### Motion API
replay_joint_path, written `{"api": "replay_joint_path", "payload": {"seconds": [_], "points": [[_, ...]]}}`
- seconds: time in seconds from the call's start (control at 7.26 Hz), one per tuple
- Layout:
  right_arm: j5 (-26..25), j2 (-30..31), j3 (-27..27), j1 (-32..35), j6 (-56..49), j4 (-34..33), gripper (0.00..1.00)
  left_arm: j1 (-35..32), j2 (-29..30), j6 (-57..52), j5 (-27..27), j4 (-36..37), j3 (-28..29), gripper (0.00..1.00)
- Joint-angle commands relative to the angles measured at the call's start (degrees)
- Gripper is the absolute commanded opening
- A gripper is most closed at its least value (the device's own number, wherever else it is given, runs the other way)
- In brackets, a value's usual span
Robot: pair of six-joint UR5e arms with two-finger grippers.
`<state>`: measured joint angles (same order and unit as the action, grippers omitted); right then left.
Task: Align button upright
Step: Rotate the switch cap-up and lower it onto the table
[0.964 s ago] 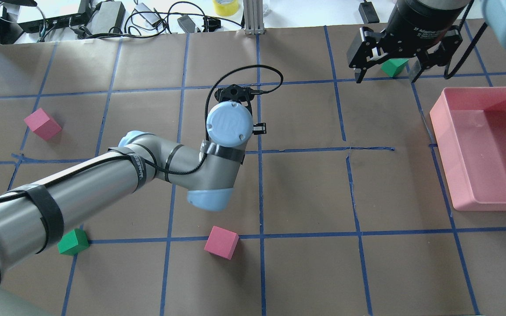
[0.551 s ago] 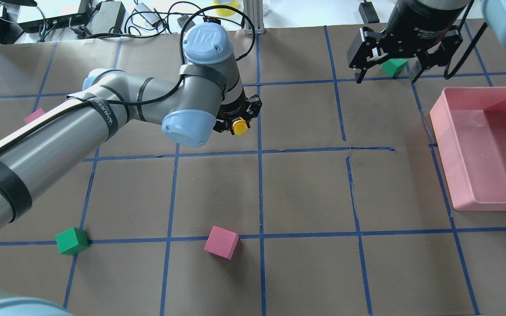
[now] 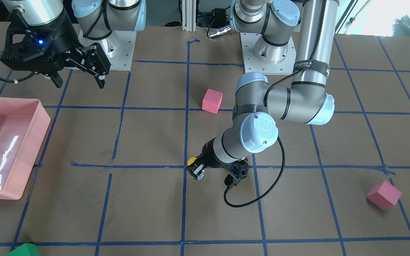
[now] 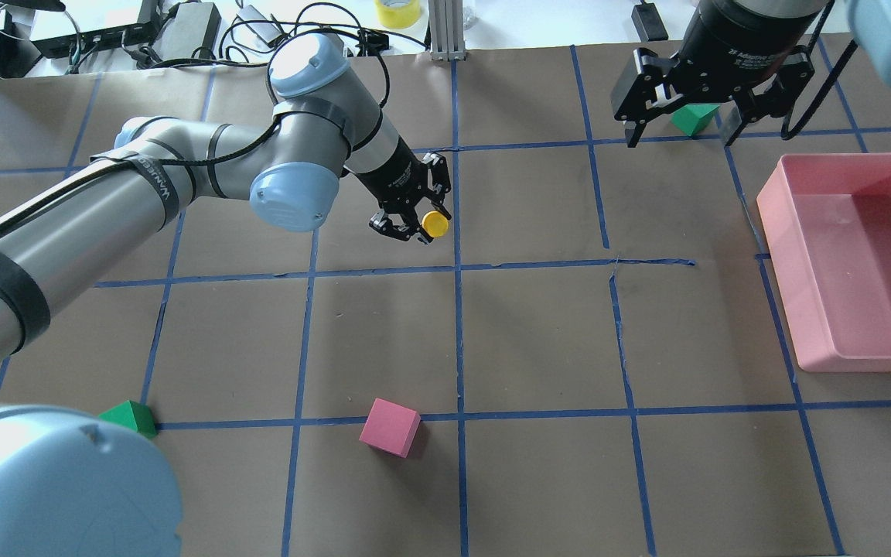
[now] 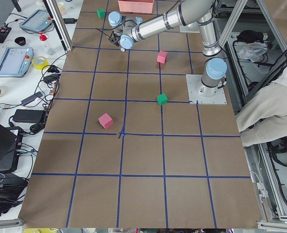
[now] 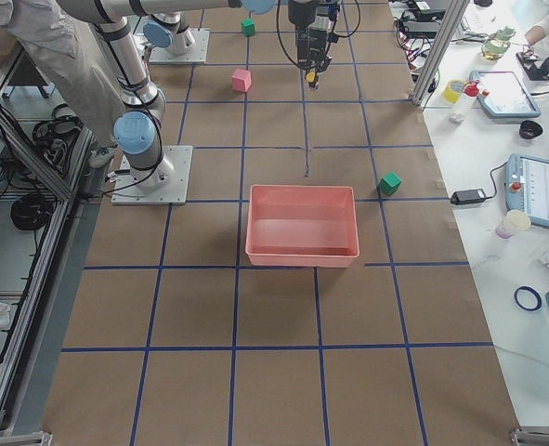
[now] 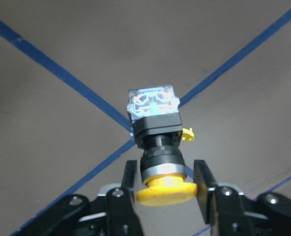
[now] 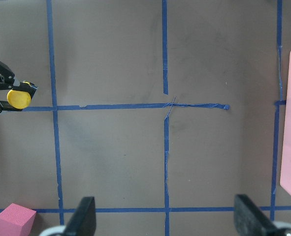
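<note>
My left gripper (image 4: 417,220) is shut on the button (image 4: 435,223) and holds it just above the brown paper near a blue tape crossing. In the left wrist view the fingers (image 7: 129,182) clamp the sides of the yellow cap (image 7: 166,189). The black body (image 7: 157,132) and grey-white base (image 7: 152,102) point away from the wrist. In the front view the button (image 3: 192,163) sits tilted in the left gripper (image 3: 197,170). My right gripper (image 4: 681,135) hangs open and empty at the far right, also shown in the front view (image 3: 80,81).
A pink bin (image 4: 855,255) stands at the right edge. A green cube (image 4: 694,117) lies behind the right gripper. A pink cube (image 4: 390,427) and a green cube (image 4: 130,416) lie near the front. Another pink cube (image 3: 383,194) lies on the robot's far left.
The left arm has swung back and to the left and its wrist has turned, so the gripper with the yellow-capped button now shows. The right arm has not moved.
</note>
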<state>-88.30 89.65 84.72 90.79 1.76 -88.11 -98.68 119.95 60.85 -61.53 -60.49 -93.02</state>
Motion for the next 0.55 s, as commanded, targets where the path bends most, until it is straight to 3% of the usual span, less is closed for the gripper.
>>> {"api": "replay_joint_path", "payload": {"seconds": [0.0, 0.14, 0.41], "points": [[-0.03, 0.0, 0.0, 0.0, 0.0, -0.04, 1.0, 1.56, 1.16, 4.6, 6.32, -0.24, 0.12, 0.0], [-0.03, 0.0, 0.0, 0.0, 0.0, 0.05, 1.0, 3.56, 0.56, 6.71, 14.86, -0.15, -0.84, 0.0], [-0.03, 0.0, 0.0, 0.0, 0.0, 0.05, 1.0, 4.2, 1.33, 6.03, 16.08, -0.07, -3.03, 0.0]]}}
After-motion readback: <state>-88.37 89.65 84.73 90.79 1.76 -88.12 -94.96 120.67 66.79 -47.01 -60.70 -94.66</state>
